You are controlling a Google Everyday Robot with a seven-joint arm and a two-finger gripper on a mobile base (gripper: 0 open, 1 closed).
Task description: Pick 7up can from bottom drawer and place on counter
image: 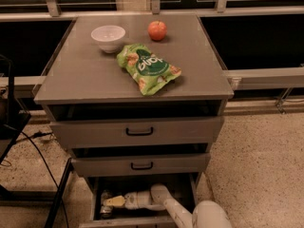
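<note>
The bottom drawer (124, 221) stands open. The tool (115, 201) is inside it at the left end, just beside the 7up can (105, 209), which is not yet lifted out. Whether the tool is open or closed cannot be told. Judged status: reach made, grasp unconfirmed; lift and placement on the surface (90, 77) are still to do

- White bowl (108, 36): upright, back left as I see it.
- Red apple (157, 30): right of the bowl, apart.
- Green snack bag (148, 68): lying flat, nearer me.
</note>
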